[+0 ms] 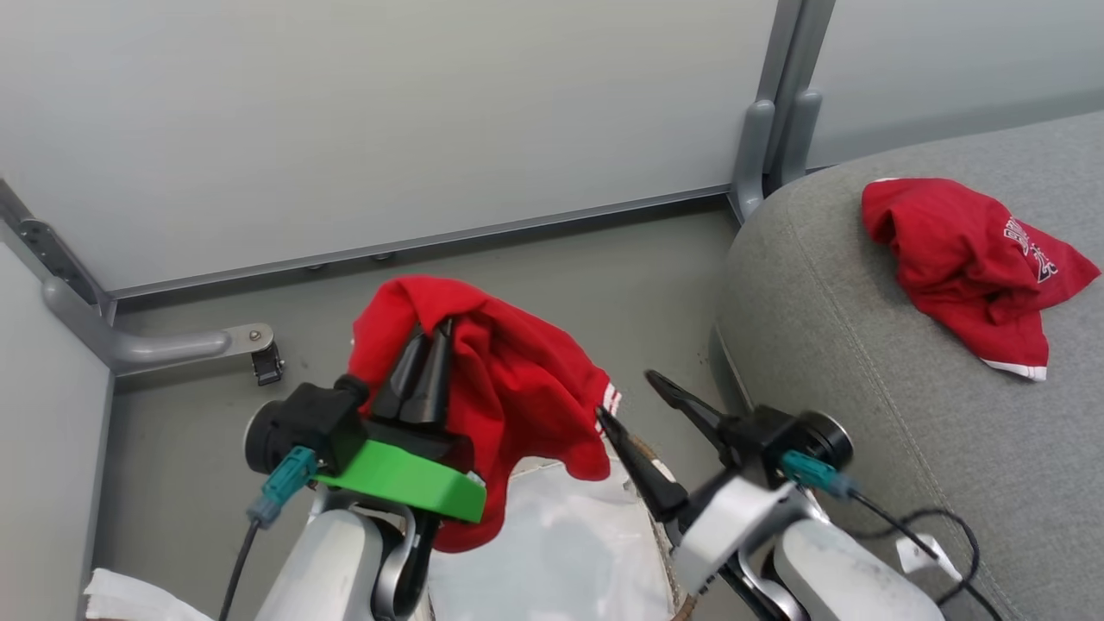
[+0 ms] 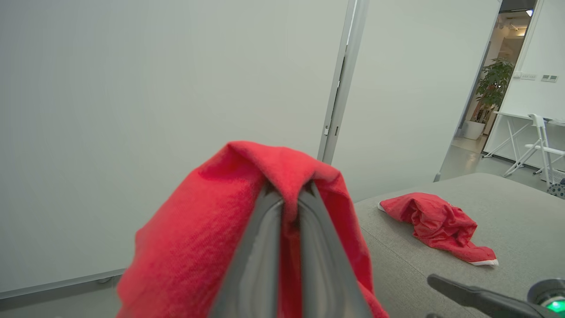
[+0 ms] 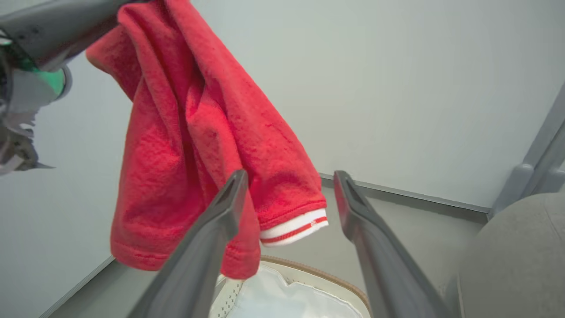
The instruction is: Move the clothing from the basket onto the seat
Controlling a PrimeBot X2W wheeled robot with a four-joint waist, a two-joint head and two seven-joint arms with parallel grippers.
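Left pincer (image 1: 434, 329) clamped shut on soft bright red knit garment (image 1: 517, 379): light, limp, drapes toward 5 o'clock; bunched top fold likely grips best. Right pincer (image 1: 623, 393) wide, empty.

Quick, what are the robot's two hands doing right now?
Left gripper: closed, holding a soft bright red fabric garment with white-striped trim.
Right gripper: open, holding nothing.
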